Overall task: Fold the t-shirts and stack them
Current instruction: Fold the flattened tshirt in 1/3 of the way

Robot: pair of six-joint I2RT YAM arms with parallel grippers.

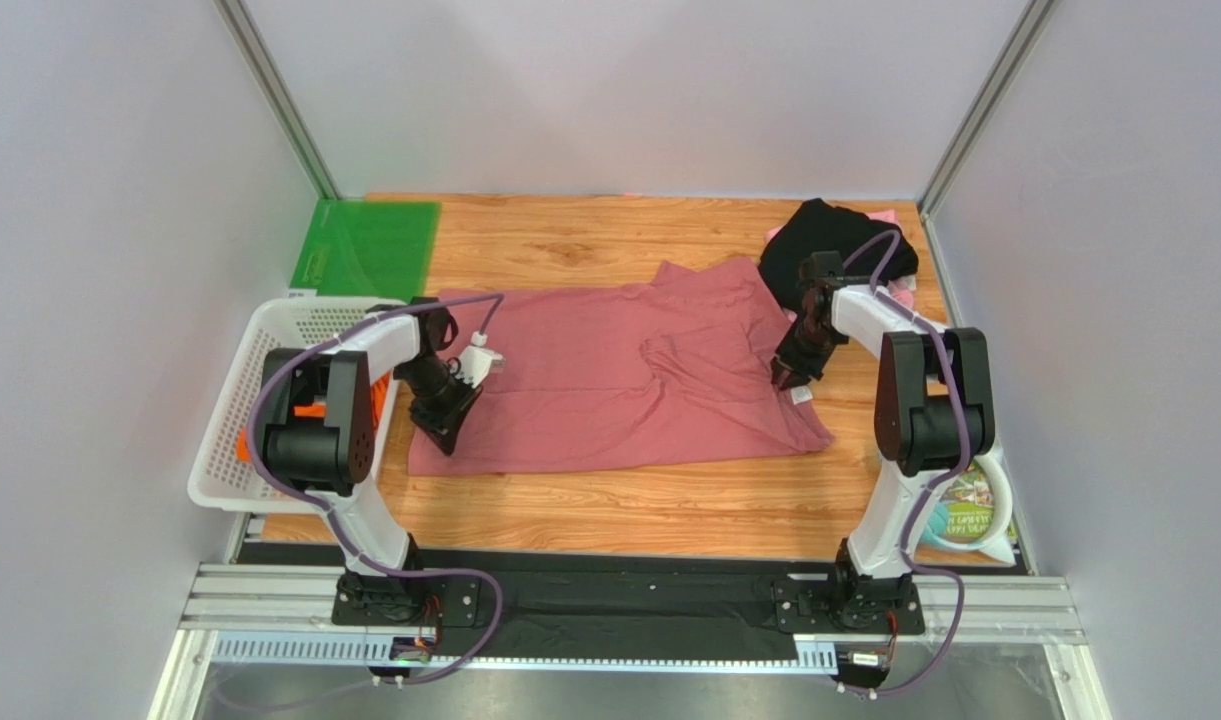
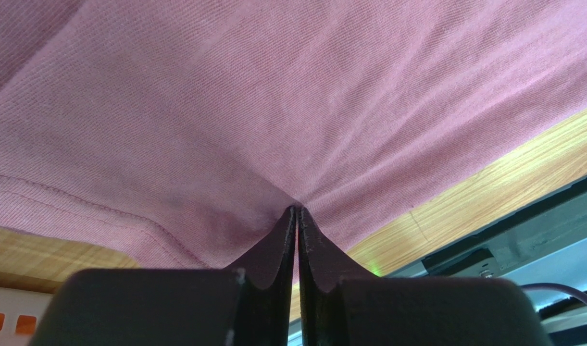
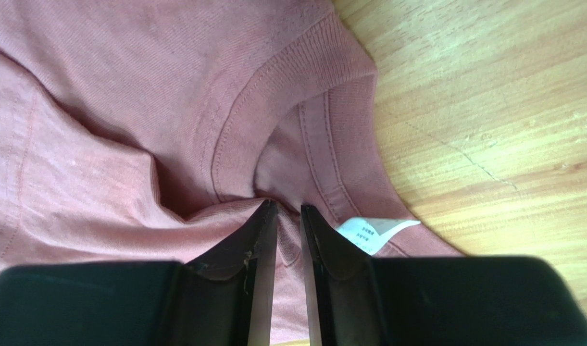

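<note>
Dusty-rose t-shirt (image 1: 616,375) lies beside white basket (image 1: 293,308) holding orange cloth (image 1: 242,446).

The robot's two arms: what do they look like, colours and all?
Both the left arm and right arm are jointed white shells with chunky black joints. A lilac cable loops along each. The left gripper and right gripper have two matte black, wedge-shaped fingers each.
</note>
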